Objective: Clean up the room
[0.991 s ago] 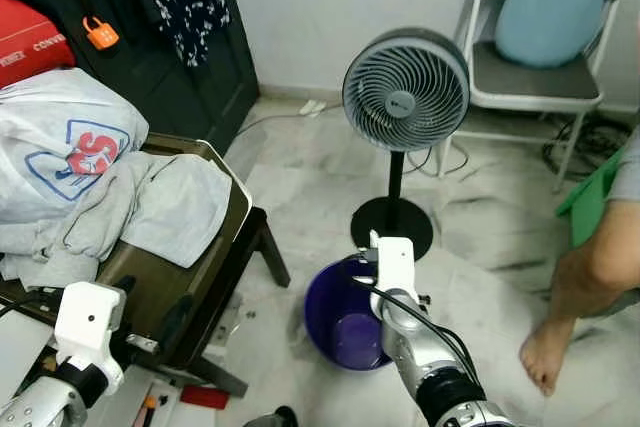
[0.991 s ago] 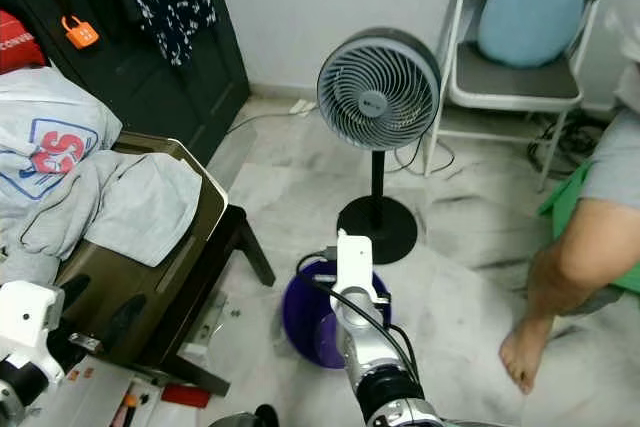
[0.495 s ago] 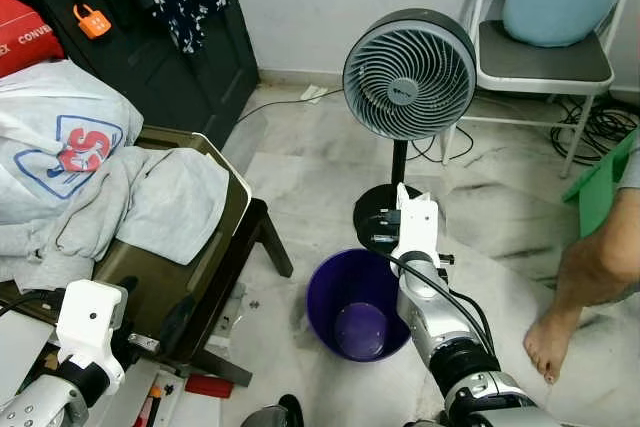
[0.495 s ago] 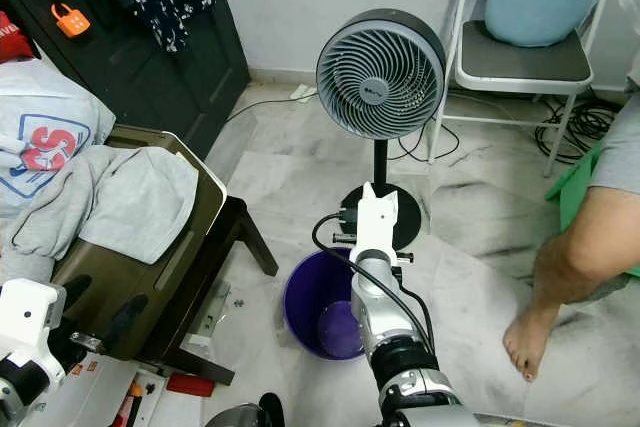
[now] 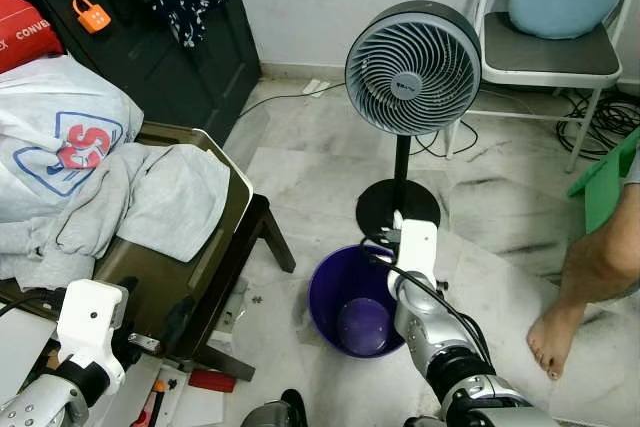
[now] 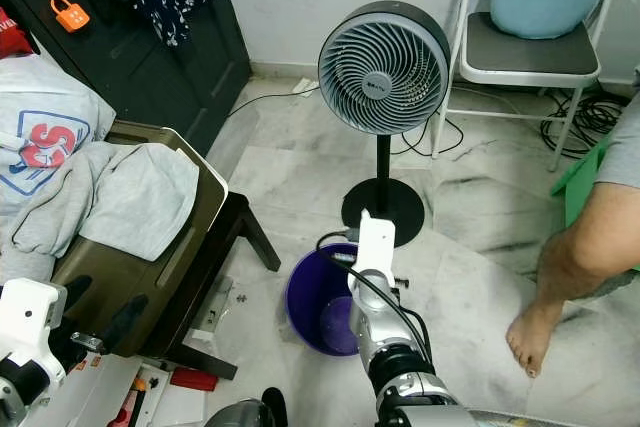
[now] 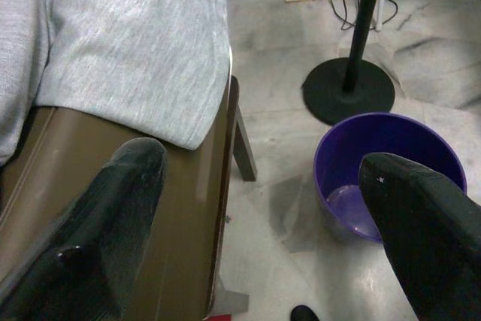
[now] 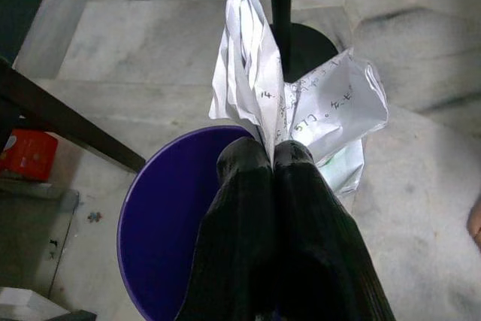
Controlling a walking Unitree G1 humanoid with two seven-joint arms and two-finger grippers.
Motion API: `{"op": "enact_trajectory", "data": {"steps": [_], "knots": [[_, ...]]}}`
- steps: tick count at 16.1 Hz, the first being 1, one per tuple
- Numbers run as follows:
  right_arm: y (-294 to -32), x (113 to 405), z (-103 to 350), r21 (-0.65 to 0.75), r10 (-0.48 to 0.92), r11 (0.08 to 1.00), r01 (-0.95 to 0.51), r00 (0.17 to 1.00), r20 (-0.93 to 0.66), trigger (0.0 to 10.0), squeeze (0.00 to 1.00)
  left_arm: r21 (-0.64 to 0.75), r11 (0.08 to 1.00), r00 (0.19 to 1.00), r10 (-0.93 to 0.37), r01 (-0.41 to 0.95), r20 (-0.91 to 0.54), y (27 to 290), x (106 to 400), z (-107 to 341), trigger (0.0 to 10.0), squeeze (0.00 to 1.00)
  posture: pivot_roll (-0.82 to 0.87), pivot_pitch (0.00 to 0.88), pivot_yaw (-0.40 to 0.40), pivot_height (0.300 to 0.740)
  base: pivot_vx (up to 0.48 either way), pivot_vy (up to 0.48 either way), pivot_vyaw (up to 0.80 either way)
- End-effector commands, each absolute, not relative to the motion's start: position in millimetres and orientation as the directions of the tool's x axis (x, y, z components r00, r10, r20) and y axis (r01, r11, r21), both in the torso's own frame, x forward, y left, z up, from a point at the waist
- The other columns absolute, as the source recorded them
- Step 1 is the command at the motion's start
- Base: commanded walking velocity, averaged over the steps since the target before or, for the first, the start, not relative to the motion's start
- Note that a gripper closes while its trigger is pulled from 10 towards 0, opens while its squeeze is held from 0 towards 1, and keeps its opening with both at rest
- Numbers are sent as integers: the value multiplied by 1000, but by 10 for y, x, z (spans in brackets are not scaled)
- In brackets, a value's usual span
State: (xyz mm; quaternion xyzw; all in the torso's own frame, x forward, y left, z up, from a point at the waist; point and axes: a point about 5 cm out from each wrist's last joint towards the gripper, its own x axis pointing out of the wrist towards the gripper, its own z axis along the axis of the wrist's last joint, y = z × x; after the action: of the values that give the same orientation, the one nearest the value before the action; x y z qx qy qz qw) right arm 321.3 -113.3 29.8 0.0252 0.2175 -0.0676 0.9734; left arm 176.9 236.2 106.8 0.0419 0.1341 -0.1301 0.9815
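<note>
Purple plastic, the bin (image 5: 360, 299) stands on the marble floor (image 5: 300, 182) just beside the fan (image 5: 412, 69) base. Above its rim, the right gripper (image 8: 272, 157) has its fingers pressed together on a crumpled paper (image 8: 301, 110). The paper is probably very light and soft, so a pinch at the folded middle seems enough. The left gripper (image 7: 263, 186) is spread wide, near the grey cloth (image 7: 128, 43).
</note>
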Motion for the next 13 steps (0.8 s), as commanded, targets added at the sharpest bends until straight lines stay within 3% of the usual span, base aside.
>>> {"op": "enact_trajectory", "data": {"steps": [1, 7, 13], "knots": [[-1061, 3185, 257, 33, -108, 990, 138, 884, -454, 10000, 0, 73, 966, 932, -218, 249, -288, 2430, 1744, 1096, 10000, 0, 78, 207, 166, 740, 0, 0, 0], [-1066, 3297, 438, 53, -119, 988, 145, 934, -338, 10000, 0, 91, 967, 936, -204, 238, -285, 2459, 1759, 1118, 10000, 0, 84, 205, 174, 740, 0, 0, 0], [-663, 3310, 629, 158, 52, 987, -14, 969, -240, 10000, 0, 92, 966, 935, -207, 242, -287, 2455, 1793, 1105, 10000, 0, 77, 206, 176, 740, 0, 0, 0]]}}
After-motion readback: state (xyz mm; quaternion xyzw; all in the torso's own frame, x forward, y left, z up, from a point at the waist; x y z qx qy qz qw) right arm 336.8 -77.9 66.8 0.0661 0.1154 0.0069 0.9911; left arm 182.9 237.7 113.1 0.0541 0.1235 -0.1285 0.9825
